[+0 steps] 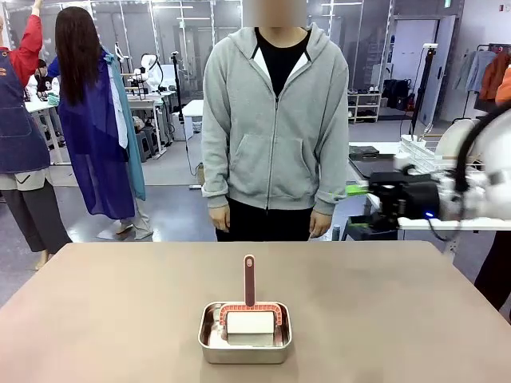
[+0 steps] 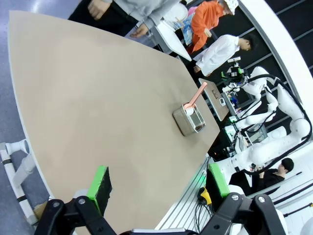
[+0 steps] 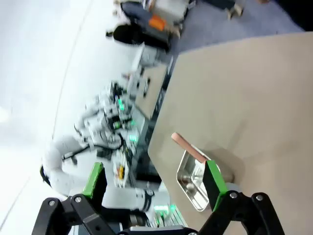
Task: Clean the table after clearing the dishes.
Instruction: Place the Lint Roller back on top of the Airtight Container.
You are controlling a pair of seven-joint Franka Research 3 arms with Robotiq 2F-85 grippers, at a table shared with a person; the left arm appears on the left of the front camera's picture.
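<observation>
Up close, we see our left end effector [image 2: 159, 188] released, its green pads [image 2: 99, 185] spread wide above the near edge of the worktop [image 2: 88, 98]. Our right end effector [image 3: 154, 183] is likewise released, pads apart, held off the worktop's right side; in the front view we cannot tell its state. Farther out, a metal tin [image 1: 245, 333] sits near the worktop's front middle, holding a white roller [image 1: 249, 322] whose red handle [image 1: 249, 280] points toward the person [image 1: 274, 120]. No writing is legible.
</observation>
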